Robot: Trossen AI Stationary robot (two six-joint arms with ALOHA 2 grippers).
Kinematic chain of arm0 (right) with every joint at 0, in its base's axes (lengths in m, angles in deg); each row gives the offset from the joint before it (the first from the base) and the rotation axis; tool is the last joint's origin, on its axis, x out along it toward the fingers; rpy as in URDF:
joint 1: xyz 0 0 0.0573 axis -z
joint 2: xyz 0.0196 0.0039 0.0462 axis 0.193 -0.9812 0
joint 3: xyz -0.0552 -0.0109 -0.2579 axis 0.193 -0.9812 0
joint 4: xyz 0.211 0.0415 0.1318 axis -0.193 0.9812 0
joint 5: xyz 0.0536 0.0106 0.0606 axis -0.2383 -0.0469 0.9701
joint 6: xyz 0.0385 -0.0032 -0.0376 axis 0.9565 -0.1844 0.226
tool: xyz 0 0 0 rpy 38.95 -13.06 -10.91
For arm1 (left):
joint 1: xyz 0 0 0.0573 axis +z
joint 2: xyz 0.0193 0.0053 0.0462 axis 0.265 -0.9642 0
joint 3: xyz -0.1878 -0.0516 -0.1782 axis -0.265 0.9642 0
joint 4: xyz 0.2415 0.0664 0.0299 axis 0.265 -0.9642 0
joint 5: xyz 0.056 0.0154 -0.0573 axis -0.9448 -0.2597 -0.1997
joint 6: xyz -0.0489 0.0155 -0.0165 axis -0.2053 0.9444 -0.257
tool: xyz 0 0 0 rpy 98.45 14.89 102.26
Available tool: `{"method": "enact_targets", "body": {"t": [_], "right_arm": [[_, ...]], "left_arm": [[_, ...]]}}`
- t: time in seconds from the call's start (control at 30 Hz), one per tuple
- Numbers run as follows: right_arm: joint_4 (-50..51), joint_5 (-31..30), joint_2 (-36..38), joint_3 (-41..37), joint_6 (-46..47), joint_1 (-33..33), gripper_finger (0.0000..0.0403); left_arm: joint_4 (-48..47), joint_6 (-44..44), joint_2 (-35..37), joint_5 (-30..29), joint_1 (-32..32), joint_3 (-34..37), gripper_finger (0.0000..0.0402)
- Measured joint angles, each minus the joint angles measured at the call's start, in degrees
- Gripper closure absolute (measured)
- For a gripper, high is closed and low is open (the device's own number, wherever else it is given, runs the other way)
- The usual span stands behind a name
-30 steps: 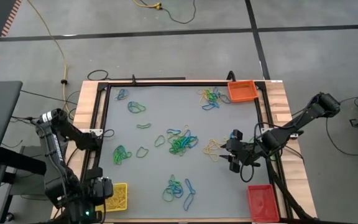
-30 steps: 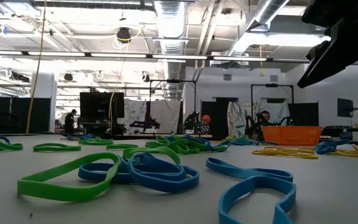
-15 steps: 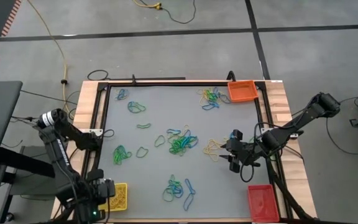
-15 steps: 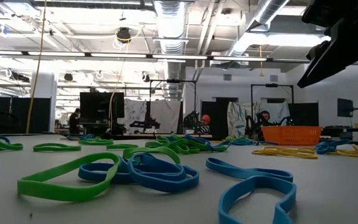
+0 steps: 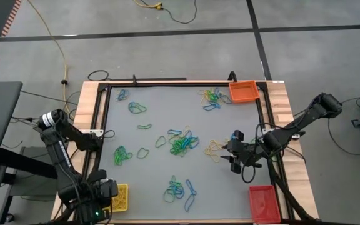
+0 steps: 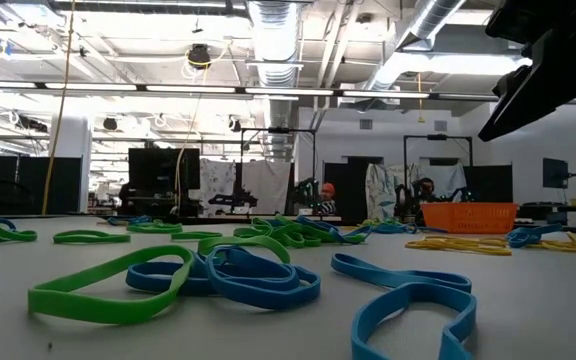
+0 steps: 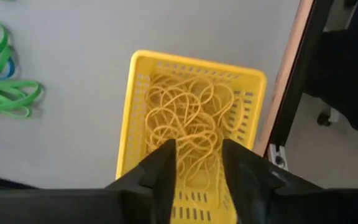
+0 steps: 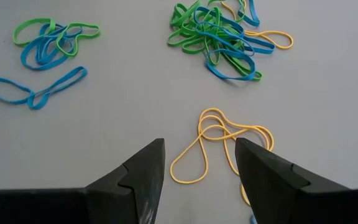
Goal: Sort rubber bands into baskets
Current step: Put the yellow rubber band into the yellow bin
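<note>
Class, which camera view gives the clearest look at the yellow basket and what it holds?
The left wrist view: the yellow basket sits mid-frame, with yellow rubber bands piled inside. The high view shows it small, partly under the left gripper. The low and right wrist views miss it.

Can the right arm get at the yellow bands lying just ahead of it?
Probably yes. The right gripper is open above the loose yellow bands, with only bare table between them; the mixed pile lies farther off, clear of the path.

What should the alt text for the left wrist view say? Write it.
The left gripper, fingers parted, hovers over a yellow basket holding a tangle of yellow rubber bands. Green bands lie on the grey table beside it.
</note>
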Motion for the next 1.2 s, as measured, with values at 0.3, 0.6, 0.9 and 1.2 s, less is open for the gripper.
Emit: {"method": "enact_targets", "body": {"t": [0.3, 0.6, 0.9, 1.2], "right_arm": [[0.0, 0.0, 0.0, 0.0, 0.0, 0.0, 0.0179], [0.0, 0.0, 0.0, 0.0, 0.0, 0.0, 0.0179], [0.0, 0.0, 0.0, 0.0, 0.0, 0.0, 0.0179], [0.0, 0.0, 0.0, 0.0, 0.0, 0.0, 0.0179]], "left_arm": [[1.9, 3.5, 0.0, -5.2, 0.6, -0.1, 0.0214], [2.0, 16.4, 0.0, -14.3, 6.1, -0.1, 0.0209], [2.0, 32.7, 0.0, -28.7, 18.7, -0.2, 0.0209], [9.7, 46.9, 0.0, -35.2, 36.0, -0.2, 0.0209]]}}
